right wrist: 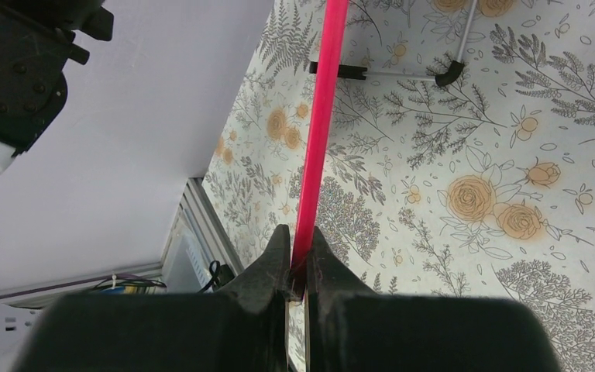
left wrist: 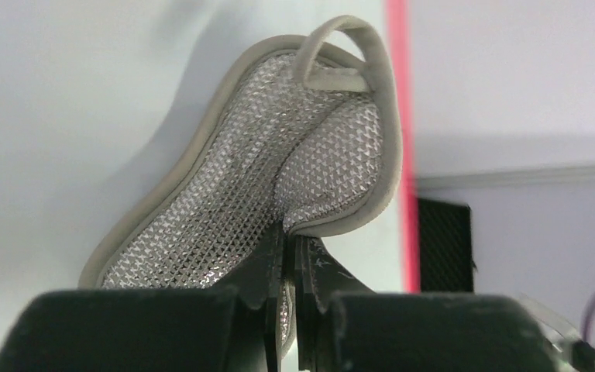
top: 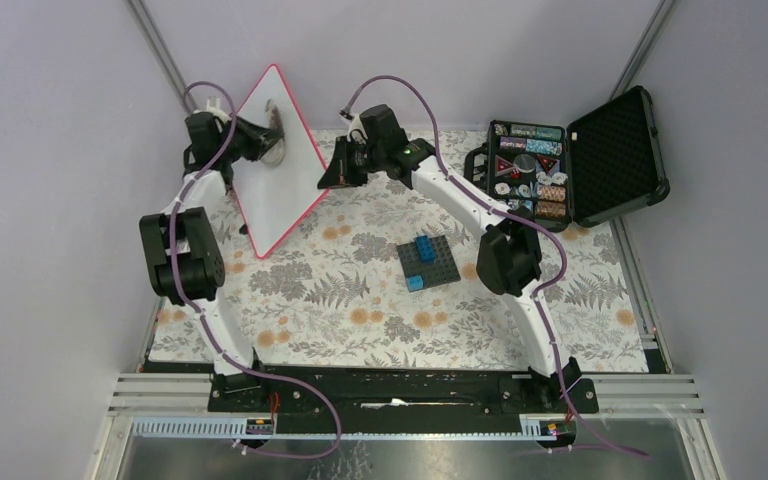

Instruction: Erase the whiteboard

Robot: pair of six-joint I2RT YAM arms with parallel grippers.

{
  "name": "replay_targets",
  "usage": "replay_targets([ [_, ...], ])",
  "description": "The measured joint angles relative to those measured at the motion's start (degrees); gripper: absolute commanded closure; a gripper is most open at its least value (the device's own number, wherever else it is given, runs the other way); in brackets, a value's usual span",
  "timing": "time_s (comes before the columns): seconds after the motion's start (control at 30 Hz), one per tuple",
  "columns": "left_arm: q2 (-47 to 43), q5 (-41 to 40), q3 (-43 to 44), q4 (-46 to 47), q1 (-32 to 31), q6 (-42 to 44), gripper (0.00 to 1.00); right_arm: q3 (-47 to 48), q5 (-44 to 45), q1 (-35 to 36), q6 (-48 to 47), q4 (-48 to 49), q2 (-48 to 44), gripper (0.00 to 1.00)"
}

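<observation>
The whiteboard (top: pixel 278 165), white with a thin red-pink frame, stands tilted on a corner at the back left of the table. My right gripper (top: pixel 332 177) is shut on its right corner; in the right wrist view the red frame edge (right wrist: pixel 319 124) runs up from between my shut gripper (right wrist: pixel 300 249). My left gripper (top: pixel 268 138) is shut on a grey mesh cloth (left wrist: pixel 279 167) and presses it against the board's white face (left wrist: pixel 62 116) near its upper part. No writing shows on the board.
A dark brick baseplate (top: pixel 430 262) with blue bricks lies mid-table. An open black foam-lined case (top: pixel 570 170) with small items stands at the back right. A thin stand with black ends (right wrist: pixel 403 74) sticks out from the back of the board.
</observation>
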Motion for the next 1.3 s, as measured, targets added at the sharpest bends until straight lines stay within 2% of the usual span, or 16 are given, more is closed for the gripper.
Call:
replay_targets([
  [0.23, 0.0, -7.7, -6.0, -12.9, 13.3, 2.7, 1.00, 0.0, -0.1, 0.7, -2.6, 0.8, 0.0, 1.00],
  [0.4, 3.7, -8.1, -11.2, -12.9, 20.1, 0.5, 1.00, 0.7, -0.2, 2.0, -4.2, 0.5, 0.2, 1.00],
  [0.63, 7.8, -5.5, -8.5, -10.6, 19.4, -2.5, 1.00, 1.2, -0.1, 2.1, -2.3, 0.2, 0.3, 1.00],
  [0.87, 9.3, -7.5, -3.7, -14.5, 18.4, -4.7, 1.00, 1.2, -0.2, 2.0, -2.3, 0.2, 0.3, 1.00],
  [1.03, 8.1, -10.3, -7.4, -9.6, 17.6, -9.3, 1.00, 1.6, -1.1, 1.4, -2.3, -0.4, 0.6, 1.00],
  [1.13, 7.7, -11.3, -8.0, -9.0, 17.5, -10.1, 1.00, 5.1, -3.1, 0.7, -2.4, -2.4, 2.6, 1.00],
  [1.3, 6.9, -16.1, -6.5, -12.9, 16.6, -6.8, 1.00, 13.2, -6.6, -0.9, -2.4, -7.4, 7.5, 1.00],
])
